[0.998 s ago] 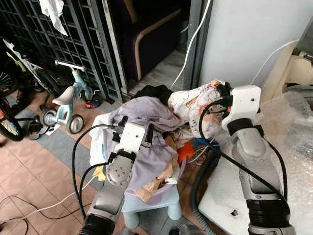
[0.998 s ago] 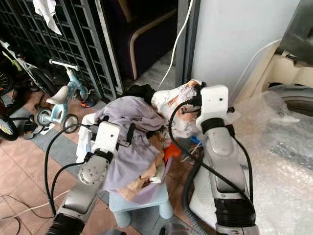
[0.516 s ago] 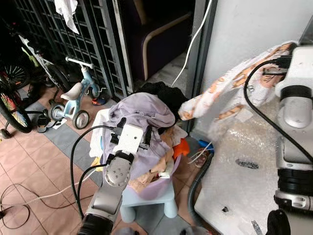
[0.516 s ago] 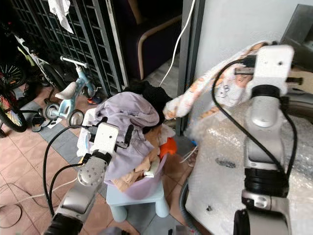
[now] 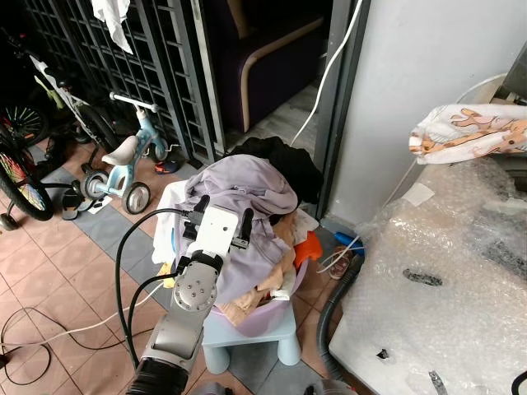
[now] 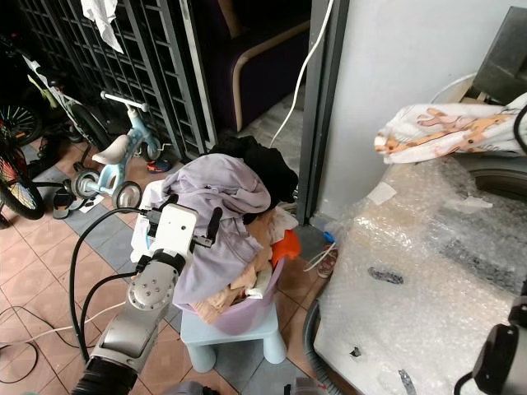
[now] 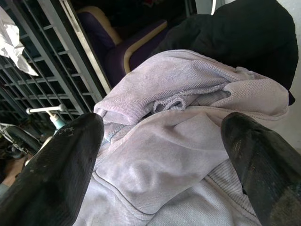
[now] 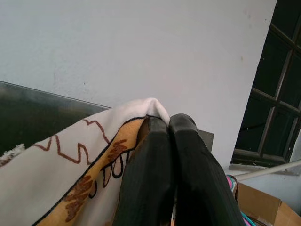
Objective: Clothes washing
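**Printed garment in transit to washer, pile waiting**

While the right arm is carrying one item away, the left claw (image 5: 221, 227) is hovering just above the laundry pile, fingers (image 7: 56, 174) spread wide with nothing between them. My read: it is parked there ready for the next pick.

Near: a lavender basin (image 6: 247, 311) is sitting on a small pale-blue stool (image 6: 239, 333), which is keeping the load at arm height. It is overflowing. A lilac knit top (image 7: 188, 136) is draping over the heap, soft and ribbed at the hem, and lies directly under the left claw. Tan and orange pieces are poking out at the rim; a black garment (image 5: 284, 160) is lying at the far side of the pile.

Right of that, a bubble-wrap-covered surface (image 5: 445, 280) is spreading out; it looks like the washer's wrapped top, though I can't confirm.

Farther: the right claw (image 8: 171, 155) is pinching fully closed on a white garment with orange-brown print (image 5: 473, 132), holding it stretched out above the wrapped surface, well apart from the basin. Probably heading for the drum.

Background: a kids' trike (image 5: 123, 160) is standing by the metal grille (image 5: 123, 66).
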Controlling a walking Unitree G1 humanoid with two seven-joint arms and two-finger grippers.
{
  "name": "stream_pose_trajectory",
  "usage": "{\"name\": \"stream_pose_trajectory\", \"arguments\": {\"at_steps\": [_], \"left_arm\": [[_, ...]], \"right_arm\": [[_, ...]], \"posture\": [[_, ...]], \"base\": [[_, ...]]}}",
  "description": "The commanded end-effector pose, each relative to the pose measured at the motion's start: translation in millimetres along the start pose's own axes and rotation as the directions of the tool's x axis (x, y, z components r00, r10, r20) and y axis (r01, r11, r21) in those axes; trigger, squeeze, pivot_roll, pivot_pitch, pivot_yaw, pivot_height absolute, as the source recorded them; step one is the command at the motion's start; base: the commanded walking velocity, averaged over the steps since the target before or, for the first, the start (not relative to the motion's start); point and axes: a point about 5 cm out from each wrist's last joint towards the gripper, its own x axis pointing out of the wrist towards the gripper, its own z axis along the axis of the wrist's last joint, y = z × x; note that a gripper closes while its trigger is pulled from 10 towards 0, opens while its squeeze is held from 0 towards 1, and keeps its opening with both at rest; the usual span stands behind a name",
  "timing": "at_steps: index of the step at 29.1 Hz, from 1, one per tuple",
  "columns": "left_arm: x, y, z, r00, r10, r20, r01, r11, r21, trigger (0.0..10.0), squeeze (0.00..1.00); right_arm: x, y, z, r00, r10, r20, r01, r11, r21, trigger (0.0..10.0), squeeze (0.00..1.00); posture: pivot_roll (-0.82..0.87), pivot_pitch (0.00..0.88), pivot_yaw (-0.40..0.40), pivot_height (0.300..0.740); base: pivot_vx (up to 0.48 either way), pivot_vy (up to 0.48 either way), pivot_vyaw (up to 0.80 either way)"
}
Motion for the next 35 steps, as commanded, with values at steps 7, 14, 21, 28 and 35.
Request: {"name": "stream_pose_trajectory", "arguments": {"at_steps": [7, 14, 21, 28, 35], "left_arm": [[0.3, 0.2, 1, 0.999, -0.051, 0.0, 0.051, 0.999, -0.008, 10.0, 0.0], [-0.7, 0.0, 1, 0.999, -0.047, 0.0, 0.047, 0.999, -0.003, 10.0, 0.0], [-1.2, -4.0, -1, 0.999, -0.051, -0.005, 0.051, 0.998, -0.024, 10.0, 0.0], [-0.9, -4.0, -1, 0.999, -0.05, -0.007, 0.049, 0.998, -0.027, 10.0, 0.0], [-1.3, -3.1, -1, 0.999, -0.046, -0.008, 0.046, 0.999, -0.027, 10.0, 0.0]], "right_arm": [[-67.9, 75.4, -27, 0.937, 0.312, -0.157, -0.294, 0.947, 0.127, 10.0, 0.0], [-98.2, 99.5, -21, 0.891, 0.433, -0.138, -0.407, 0.895, 0.181, 10.0, 0.0], [-110.9, 106.4, -8, 0.868, 0.492, -0.07, -0.472, 0.859, 0.197, 10.0, 0.0], [-113.7, 103.3, -1, 0.876, 0.482, -0.019, -0.469, 0.861, 0.196, 10.0, 1.0], [-111.3, 102.9, 36, 0.857, 0.473, 0.203, -0.51, 0.833, 0.214, 10.0, 1.0]], "posture": [[-0.09, 0.0, 0.059, 0.74], [-0.09, 0.0, 0.05, 0.74], [-0.1, 0.0, 0.047, 0.74], [-0.1, 0.0, 0.049, 0.74], [-0.09, 0.0, 0.05, 0.74]], "base": [[0.0, 0.0, -0.45], [0.0, 0.0, -0.78], [0.0, 0.0, -0.09], [0.0, 0.0, 0.0], [0.0, 0.0, 0.0]]}}
